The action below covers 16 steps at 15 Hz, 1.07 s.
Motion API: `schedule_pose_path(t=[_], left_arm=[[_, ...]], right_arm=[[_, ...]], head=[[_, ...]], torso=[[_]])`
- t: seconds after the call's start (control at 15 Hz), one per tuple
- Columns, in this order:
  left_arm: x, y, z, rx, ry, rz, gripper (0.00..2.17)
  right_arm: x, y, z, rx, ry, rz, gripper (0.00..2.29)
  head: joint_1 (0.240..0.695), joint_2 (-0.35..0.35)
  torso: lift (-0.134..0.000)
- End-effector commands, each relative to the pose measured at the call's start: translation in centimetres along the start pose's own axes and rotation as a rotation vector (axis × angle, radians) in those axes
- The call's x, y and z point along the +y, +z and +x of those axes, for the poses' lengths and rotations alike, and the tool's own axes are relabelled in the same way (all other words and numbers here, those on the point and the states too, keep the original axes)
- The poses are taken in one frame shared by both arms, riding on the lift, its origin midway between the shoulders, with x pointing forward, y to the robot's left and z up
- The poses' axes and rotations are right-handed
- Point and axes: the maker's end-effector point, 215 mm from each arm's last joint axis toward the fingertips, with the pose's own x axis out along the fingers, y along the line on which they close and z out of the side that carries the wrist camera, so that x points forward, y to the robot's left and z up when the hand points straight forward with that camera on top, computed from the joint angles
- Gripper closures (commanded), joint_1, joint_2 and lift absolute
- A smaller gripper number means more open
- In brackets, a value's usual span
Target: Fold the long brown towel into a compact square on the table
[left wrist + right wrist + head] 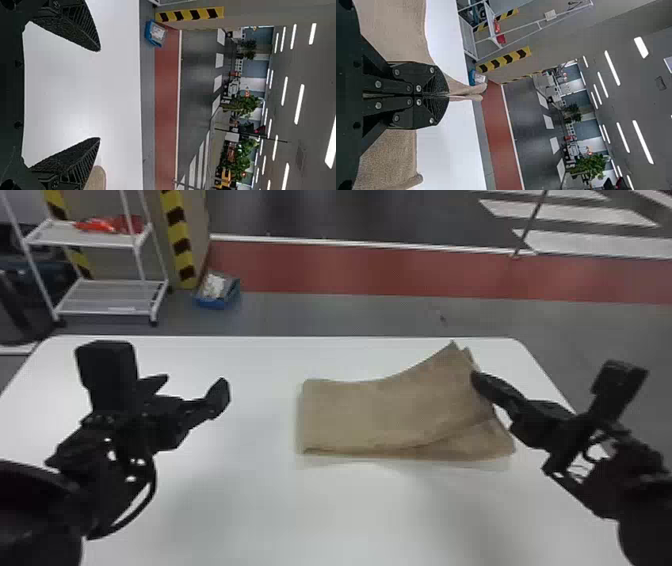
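Observation:
The brown towel point(385, 415) lies folded in layers on the right half of the white table, its far right corner lifted and its lower layer fanned out at the near right. At that right edge is my right gripper point(477, 382); in the right wrist view the right gripper point(448, 95) is shut on the towel point(395, 27), whose pinched edge sticks out past the fingertips. Over the table's left side, well apart from the towel, my left gripper point(192, 387) stands open. In the left wrist view the left gripper point(99, 95) has nothing between its fingers, and a towel corner point(95, 179) shows beside one finger.
The white table point(240, 500) extends under both arms, with its far edge just beyond the towel. Past it on the floor stand a white shelf rack point(107, 297) and a blue bin point(217, 292) at the far left.

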Motion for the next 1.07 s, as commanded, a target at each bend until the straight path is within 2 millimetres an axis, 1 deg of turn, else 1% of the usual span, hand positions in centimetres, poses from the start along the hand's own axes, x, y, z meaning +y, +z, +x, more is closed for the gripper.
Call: schedule_pose_path(t=[0.0,0.07,0.2,0.27,0.33,0.4,0.6,0.67,0.8,0.87,0.93,1.0], left_arm=[[-0.3,0.0,0.0,0.001,-0.005,-0.001,0.09],[-0.6,-0.2,0.1,0.004,-0.012,0.000,0.09],[-0.7,-0.6,0.0,0.010,-0.013,0.003,0.09],[-0.6,-0.7,-0.1,0.011,-0.012,0.003,0.09],[-0.5,-0.9,-0.2,0.014,-0.010,0.004,0.09],[-0.3,-1.0,-0.3,0.016,-0.006,0.004,0.09],[-0.2,-1.1,-0.4,0.018,-0.005,0.005,0.09],[-0.3,-1.2,-0.6,0.023,-0.007,0.006,0.10],[-0.5,-1.3,-0.7,0.026,-0.011,0.006,0.10],[-0.5,-1.4,-0.7,0.027,-0.011,0.006,0.10],[-0.6,-1.5,-0.7,0.030,-0.012,0.005,0.10],[-0.7,-1.6,-0.7,0.031,-0.014,0.005,0.10]], right_arm=[[-1.4,-1.2,-0.7,0.050,-0.026,-0.006,1.13],[-1.9,-3.2,-0.4,0.086,-0.040,-0.002,1.14],[-3.0,-5.9,0.2,0.118,-0.061,0.014,1.14],[-3.3,-6.3,0.3,0.126,-0.067,0.017,1.14],[-3.1,-6.1,0.4,0.121,-0.064,0.017,1.14],[-2.7,-5.4,0.2,0.109,-0.056,0.018,1.14],[-1.0,-1.4,-1.4,0.038,-0.033,-0.008,1.14],[-1.2,-0.6,-1.8,0.036,-0.039,-0.019,1.14],[-2.5,0.4,-2.6,0.034,-0.052,-0.012,1.14],[-3.2,0.2,-2.7,0.042,-0.065,-0.017,1.14],[-4.3,-1.3,-2.7,0.069,-0.086,-0.012,1.14],[-4.8,-2.6,-2.5,0.093,-0.097,-0.006,1.14]], head=[[0.695,-0.137],[0.695,-0.149],[0.695,-0.159],[0.695,-0.162],[0.695,-0.164],[0.695,-0.165],[0.695,-0.159],[0.695,-0.157],[0.695,-0.162],[0.695,-0.168],[0.695,-0.174],[0.695,-0.180]], torso=[[-0.128],[-0.128],[-0.128],[-0.128],[-0.128],[-0.128],[-0.128],[-0.128],[-0.128],[-0.128],[-0.128],[-0.128]])
